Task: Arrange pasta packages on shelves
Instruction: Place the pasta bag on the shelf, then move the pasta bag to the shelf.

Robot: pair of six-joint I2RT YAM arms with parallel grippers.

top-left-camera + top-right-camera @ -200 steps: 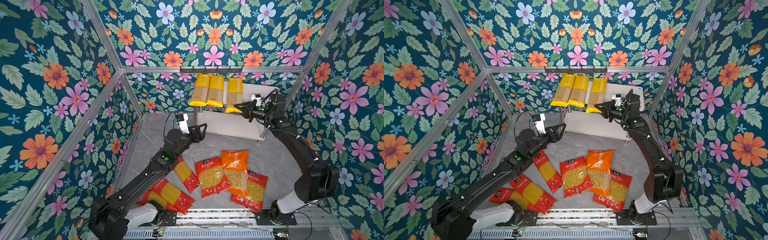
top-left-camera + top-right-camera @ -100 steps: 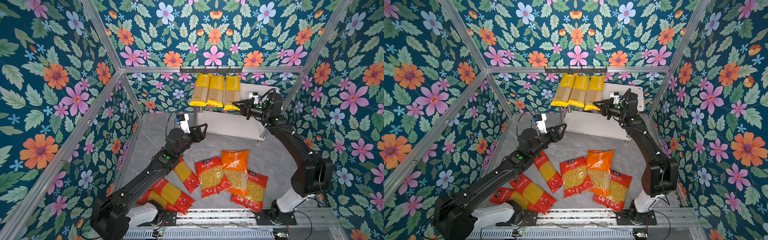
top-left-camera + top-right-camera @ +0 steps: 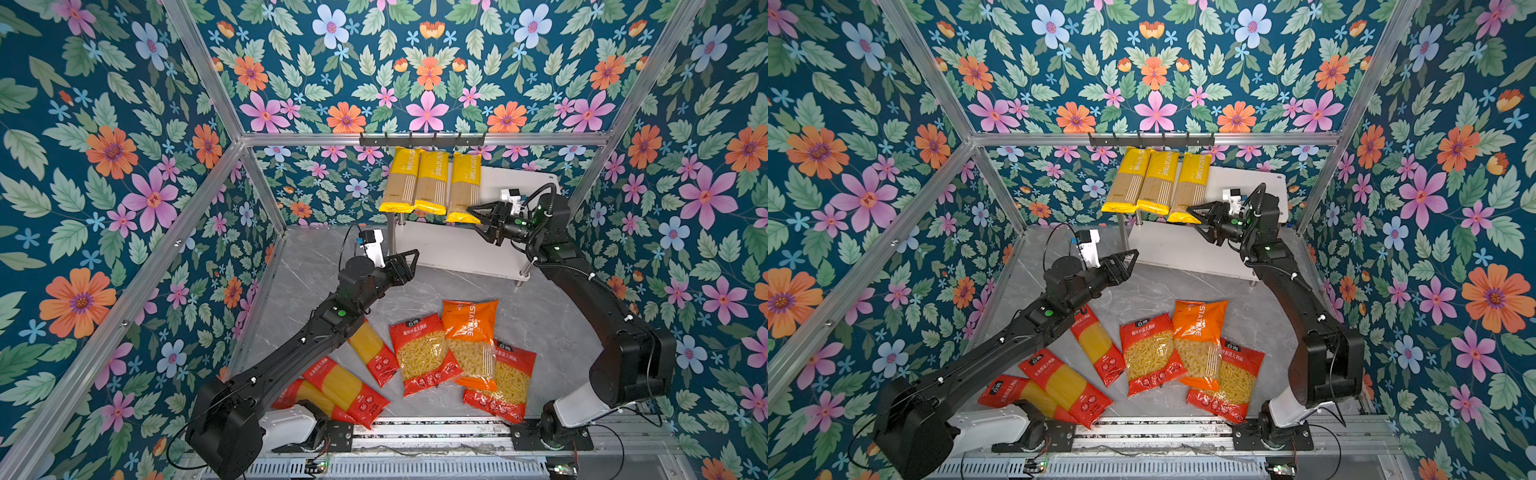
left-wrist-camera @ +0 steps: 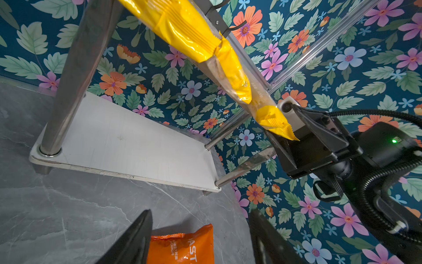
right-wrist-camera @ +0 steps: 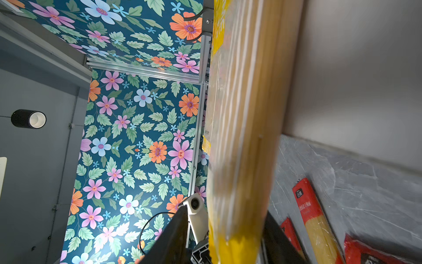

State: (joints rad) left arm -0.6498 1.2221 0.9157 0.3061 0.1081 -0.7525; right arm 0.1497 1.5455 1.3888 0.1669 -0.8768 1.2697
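Three long yellow pasta packages [image 3: 401,180] [image 3: 432,183] [image 3: 463,187] lie side by side on the top board of the shelves [image 3: 519,183], their near ends overhanging its edge. My right gripper [image 3: 473,216] [image 5: 225,219] is open, its jaws standing apart on either side of the rightmost yellow pack's [image 5: 242,137] end. My left gripper [image 3: 411,266] [image 4: 201,217] hangs open and empty above the floor in front of the rack. On the floor lie three red spaghetti packs [image 3: 372,353] [image 3: 345,388] [image 3: 307,399], two red short-pasta bags [image 3: 424,359] [image 3: 505,382] and an orange bag [image 3: 471,336].
The lower board [image 3: 457,249] of the rack is bare. A black hook rail [image 3: 422,139] runs along the back wall above the rack. Floral walls close in three sides. The arms' base rail [image 3: 415,432] runs along the front edge.
My right gripper carried the third yellow pack left against the other two, then spread its jaws off it. The left arm has barely moved.
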